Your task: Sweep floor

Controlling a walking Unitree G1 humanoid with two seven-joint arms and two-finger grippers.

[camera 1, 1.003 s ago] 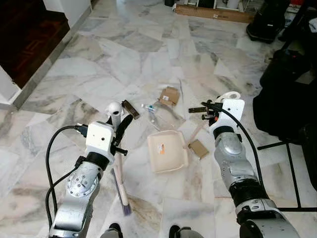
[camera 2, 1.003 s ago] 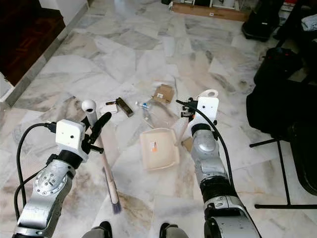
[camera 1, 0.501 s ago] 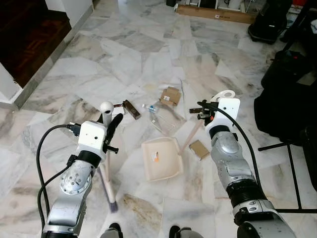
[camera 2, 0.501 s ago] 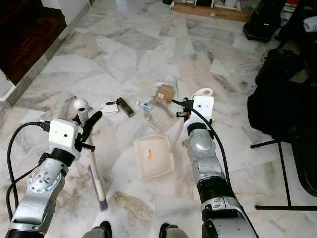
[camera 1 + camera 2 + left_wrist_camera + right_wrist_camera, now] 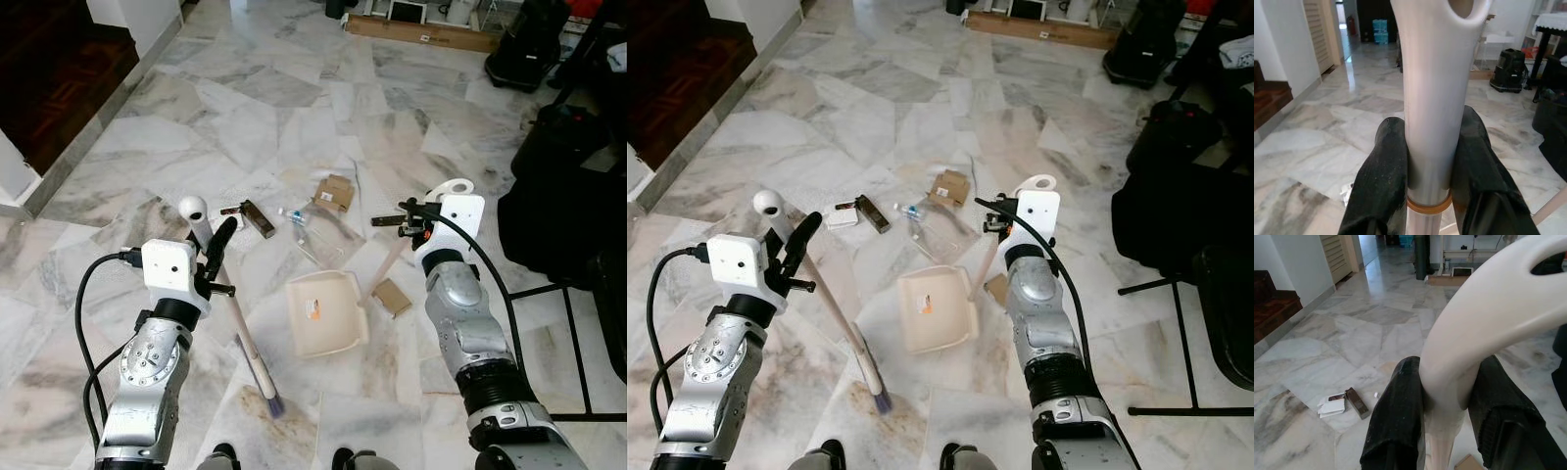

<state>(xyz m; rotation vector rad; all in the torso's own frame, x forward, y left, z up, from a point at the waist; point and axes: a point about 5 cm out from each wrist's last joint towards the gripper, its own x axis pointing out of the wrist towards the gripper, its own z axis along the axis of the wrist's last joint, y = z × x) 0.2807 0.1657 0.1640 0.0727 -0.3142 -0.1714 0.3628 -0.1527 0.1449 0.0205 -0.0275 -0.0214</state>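
A broom (image 5: 238, 328) with a pale cream handle, a rounded hanging-hole end and a small dark bristle head is held by the left gripper (image 5: 217, 257); the jaws are clamped on the handle just above an orange ring, as seen in the left wrist view. The broom is tilted, with its bristles touching the marble floor (image 5: 294, 98) near the robot's feet.

A cream dustpan (image 5: 326, 311) with an orange label is set on the floor between the two arms. Its long pale handle is angled up to the right gripper (image 5: 411, 220), whose jaws are clamped just below the looped handle end.

Litter is scattered on the floor beyond the dustpan: a cardboard piece (image 5: 336, 191), a dark brown bar-shaped item (image 5: 259, 217), a clear plastic wrapper (image 5: 315, 235), and a small cardboard box (image 5: 393, 296) just beside the dustpan's right edge. A black bag (image 5: 563, 186) is seen at the right edge of the floor.
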